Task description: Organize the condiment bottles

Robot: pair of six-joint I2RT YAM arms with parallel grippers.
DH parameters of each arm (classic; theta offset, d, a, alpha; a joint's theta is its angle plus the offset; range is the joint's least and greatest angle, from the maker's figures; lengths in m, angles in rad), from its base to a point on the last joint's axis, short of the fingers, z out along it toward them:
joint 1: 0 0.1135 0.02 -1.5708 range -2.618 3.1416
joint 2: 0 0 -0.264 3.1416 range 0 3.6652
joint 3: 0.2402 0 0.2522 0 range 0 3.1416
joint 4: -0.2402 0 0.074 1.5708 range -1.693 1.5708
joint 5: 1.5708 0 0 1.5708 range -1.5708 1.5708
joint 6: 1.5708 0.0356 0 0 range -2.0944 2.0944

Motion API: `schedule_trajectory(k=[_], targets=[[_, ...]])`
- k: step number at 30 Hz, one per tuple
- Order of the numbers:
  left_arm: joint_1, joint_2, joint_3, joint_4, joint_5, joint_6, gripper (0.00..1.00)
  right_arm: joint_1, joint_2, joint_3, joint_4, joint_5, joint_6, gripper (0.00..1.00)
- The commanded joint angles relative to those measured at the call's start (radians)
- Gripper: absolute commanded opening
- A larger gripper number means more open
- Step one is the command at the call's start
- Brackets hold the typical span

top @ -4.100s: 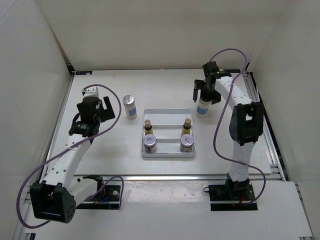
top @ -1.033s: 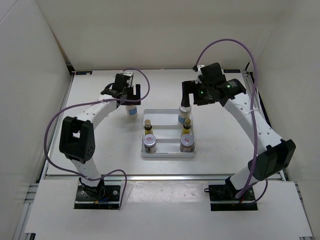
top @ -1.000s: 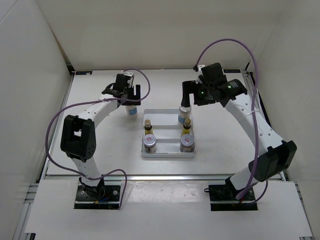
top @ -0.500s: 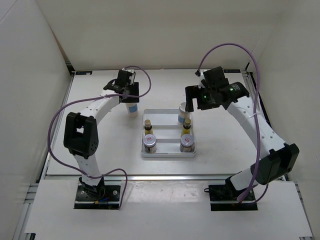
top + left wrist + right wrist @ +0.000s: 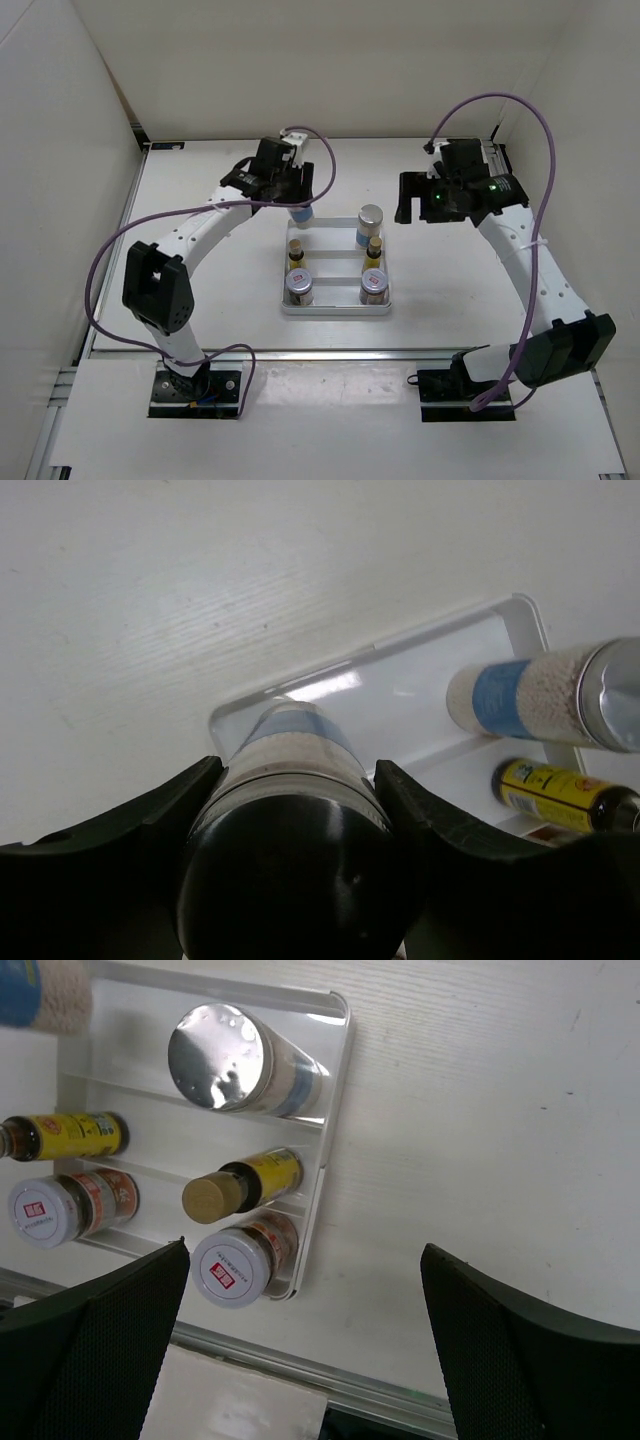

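My left gripper [image 5: 297, 198] is shut on a white condiment bottle [image 5: 301, 213] with a blue label. It holds the bottle over the back left corner of the white tray [image 5: 335, 312]; the left wrist view shows the bottle [image 5: 290, 790] between both fingers above the tray's corner [image 5: 400, 695]. A second white bottle [image 5: 371, 224] stands at the tray's back right. Two small yellow bottles [image 5: 296, 250] [image 5: 374, 248] occupy the middle row, and two silver-lidded jars [image 5: 299, 287] [image 5: 373, 285] the front row. My right gripper [image 5: 418, 200] hangs open and empty, right of the tray, apart from the bottles.
White walls close in the table on the left, back and right. A metal rail [image 5: 330, 352] runs along the near edge. In the right wrist view the tray's right rim [image 5: 335, 1080] lies left of bare tabletop.
My left gripper closed on the white bottle and carried it right, to the tray's back left corner. My right gripper drew back to the right, leaving its bottle standing in the tray.
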Motion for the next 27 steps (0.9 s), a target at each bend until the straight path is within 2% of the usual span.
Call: schedule_trajectory(k=[1, 6, 12, 16, 19, 23, 27], targets=[[-0.019, -0.023, -0.021, 0.035, 0.035, 0.008, 0.49, -0.031, -0.053, -0.006, 0.014, -0.035, -0.008, 1.00], [-0.037, 0.029, -0.047, 0.061, 0.025, -0.002, 0.52, -0.041, -0.064, -0.006, 0.005, -0.046, 0.002, 1.00], [-0.046, 0.079, -0.047, 0.070, -0.009, -0.002, 0.63, -0.041, -0.083, -0.006, -0.004, -0.046, 0.002, 1.00], [-0.056, 0.098, -0.047, 0.070, -0.027, -0.011, 0.76, -0.041, -0.083, -0.006, -0.004, -0.046, 0.011, 1.00], [-0.056, 0.087, -0.038, 0.070, -0.059, -0.011, 1.00, -0.041, -0.083, 0.003, -0.015, -0.034, 0.011, 1.00], [-0.056, 0.041, 0.028, 0.026, -0.092, -0.011, 1.00, -0.041, -0.074, 0.003, -0.015, 0.018, 0.020, 1.00], [-0.056, -0.046, 0.198, -0.114, -0.162, 0.046, 1.00, -0.041, -0.063, 0.028, -0.062, 0.115, 0.069, 1.00]])
